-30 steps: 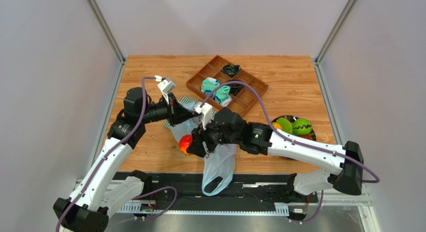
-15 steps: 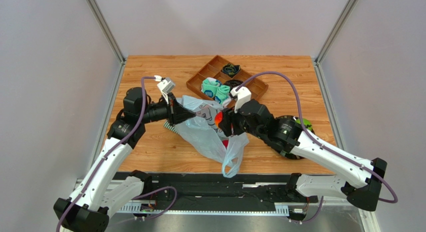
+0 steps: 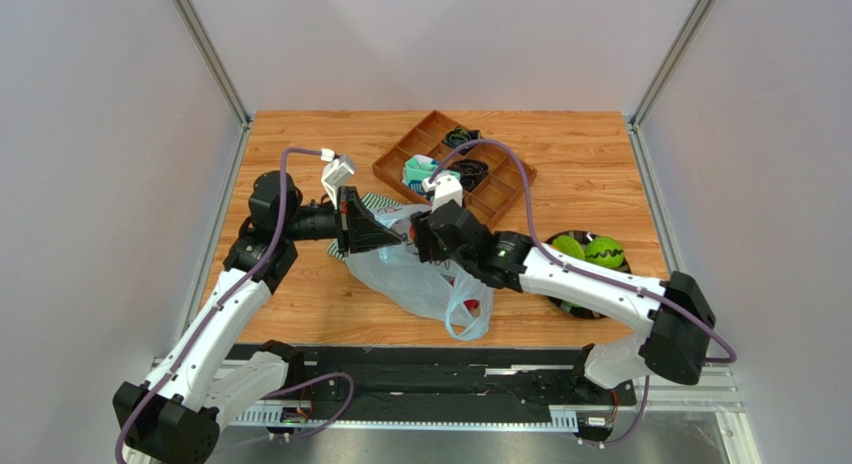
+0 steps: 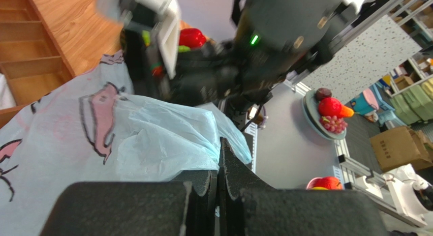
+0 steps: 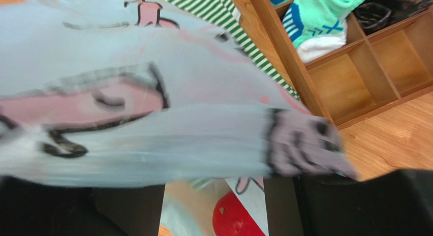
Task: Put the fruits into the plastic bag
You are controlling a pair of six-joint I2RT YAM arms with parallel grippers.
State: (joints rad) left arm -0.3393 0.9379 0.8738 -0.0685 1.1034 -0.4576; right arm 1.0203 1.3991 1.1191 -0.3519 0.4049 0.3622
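Top external view: my left end effector point(image 3: 388, 236) is pressed together on the rim of the plastic bag point(image 3: 415, 284) and holds that edge up off the surface point(image 3: 300, 294), with the rest of the bag sagging away below it. My right end effector point(image 3: 418, 239) sits just beside the left one at the raised rim, nosed against the plastic. A lower red fruit point(image 3: 469, 306) shows through the film in the sagging end, back along my right forearm. The green fruits point(image 3: 603, 252) wait well behind that end effector. Left wrist view: my fingers point(image 4: 239, 190) meet with no gap, with pale-blue film caught between them and spreading out ahead. The dark bulk of my right arm is just beyond it. Right wrist view: printed film drapes across nearly everything ahead of my right end effector. Its fingers stand partly spread with a red fruit point(image 5: 236, 218) low between them, and I judge they are clamped on it, though the contact is hidden. A striped cloth point(image 5: 223, 12) and a wooden tray point(image 5: 378, 68) with teal socks point(image 5: 325, 17) lie further ahead. The step in hand is getting this fruit through the bag's mouth. Next, my left should pull the rim wide, and my right must clear the lip, go down inside, and only then let go.
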